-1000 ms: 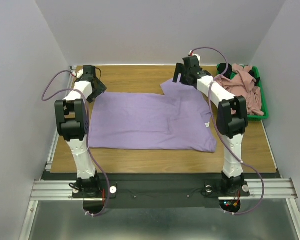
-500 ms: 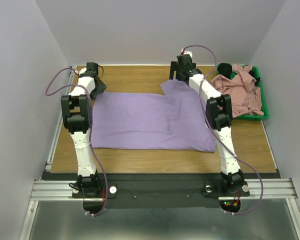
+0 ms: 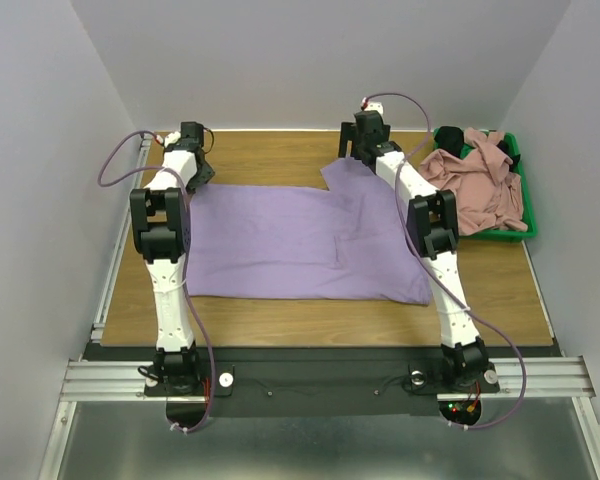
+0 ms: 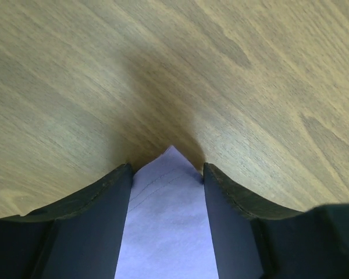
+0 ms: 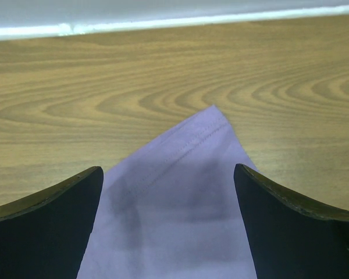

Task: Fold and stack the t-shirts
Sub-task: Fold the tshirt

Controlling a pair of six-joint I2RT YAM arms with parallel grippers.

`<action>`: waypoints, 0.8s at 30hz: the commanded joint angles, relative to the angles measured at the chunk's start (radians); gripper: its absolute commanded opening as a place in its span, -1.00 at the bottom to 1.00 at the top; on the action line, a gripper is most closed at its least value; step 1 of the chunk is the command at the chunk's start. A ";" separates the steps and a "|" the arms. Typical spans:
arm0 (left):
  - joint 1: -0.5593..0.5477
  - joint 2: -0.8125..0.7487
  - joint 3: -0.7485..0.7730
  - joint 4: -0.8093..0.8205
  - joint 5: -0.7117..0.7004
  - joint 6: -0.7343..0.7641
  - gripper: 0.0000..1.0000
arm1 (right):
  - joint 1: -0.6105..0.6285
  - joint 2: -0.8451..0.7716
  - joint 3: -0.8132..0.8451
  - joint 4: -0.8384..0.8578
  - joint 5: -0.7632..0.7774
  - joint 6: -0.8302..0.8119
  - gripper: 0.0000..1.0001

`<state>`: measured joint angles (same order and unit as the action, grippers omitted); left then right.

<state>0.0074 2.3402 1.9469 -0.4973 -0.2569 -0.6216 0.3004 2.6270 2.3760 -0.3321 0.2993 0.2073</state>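
Left gripper (image 4: 167, 170): low over the far-left corner of the lavender t-shirt (image 3: 300, 240). Its fingers are partly spread either side of the corner's tip, with the cloth lying flat between them. Nothing is pinched that I can see.

Right gripper (image 5: 167, 168): at a pointed flap on the shirt's far edge, right of the middle. The jaws are spread wide, the flap lies flat on the wood between them, and they hold nothing.

Lavender t-shirt: laid out across the middle of the table (image 3: 280, 320) with a few soft wrinkles, its near side already folded over onto the body.

Pink t-shirt (image 3: 477, 180): a crumpled heap in the green bin (image 3: 526, 228) at the table's right side, spilling over the rim.

Black t-shirt (image 3: 447, 136): only a dark lump shows at the bin's far-left corner (I take it for the shirt, though too little shows to be sure).

Stack: none.

Progress, by my reckoning: very early. One shirt is partly folded, and both arms are set at its far edge as if for the next fold. Finishing this shirt, folding the other two and stacking them is left to do.
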 commanded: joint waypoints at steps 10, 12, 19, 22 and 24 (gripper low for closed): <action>-0.004 0.030 0.049 -0.076 -0.039 0.011 -0.78 | -0.015 0.148 0.129 0.232 0.015 -0.036 1.00; -0.006 0.024 0.044 -0.072 -0.025 0.020 -1.00 | -0.017 0.165 0.121 0.235 0.029 -0.031 1.00; -0.004 -0.016 -0.008 -0.029 -0.016 0.039 -1.00 | -0.018 0.140 0.011 0.235 -0.006 -0.042 0.65; -0.004 -0.036 -0.032 -0.011 -0.015 0.039 -1.00 | -0.018 0.117 -0.021 0.235 -0.025 -0.046 0.09; -0.004 -0.044 -0.039 -0.004 -0.005 0.045 -1.00 | -0.017 0.107 -0.031 0.237 -0.026 -0.052 -0.13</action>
<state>0.0048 2.3497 1.9484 -0.4870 -0.2798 -0.5980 0.2890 2.7586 2.3936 -0.0582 0.3080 0.1532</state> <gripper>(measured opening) 0.026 0.538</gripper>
